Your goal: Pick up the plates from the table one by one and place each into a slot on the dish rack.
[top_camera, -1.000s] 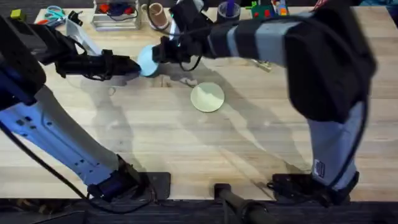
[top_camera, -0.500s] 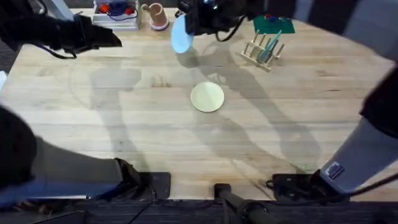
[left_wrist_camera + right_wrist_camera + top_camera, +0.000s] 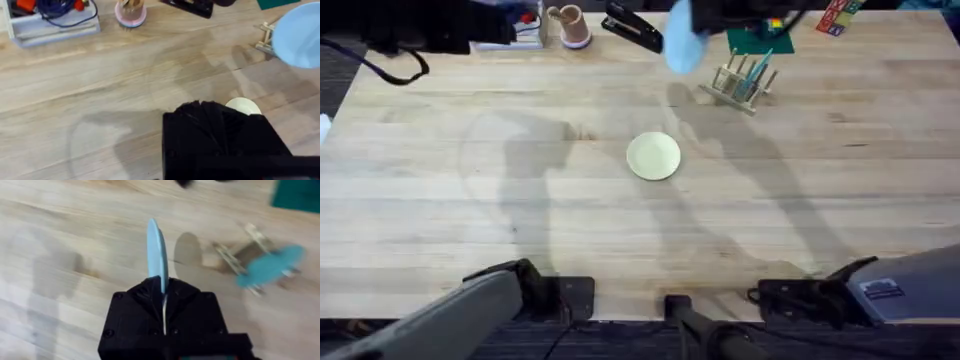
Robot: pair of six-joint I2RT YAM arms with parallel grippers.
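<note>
The light blue plate hangs on edge above the table's far side, just left of the dish rack. My right gripper is shut on it; in the right wrist view the blue plate stands edge-on between the fingers of the right gripper, with the dish rack off to one side. The cream plate lies flat mid-table. My left gripper is raised at the far left, shut and empty. In the left wrist view the left gripper covers most of the cream plate.
A teal plate stands in the rack's slots. Along the far edge are a pink cup, a black stapler, a tray of items and a green board. Bare wood spreads in front of the cream plate.
The right gripper has carried the blue plate to the right, close to the rack. The left arm has pulled back to the far left.
</note>
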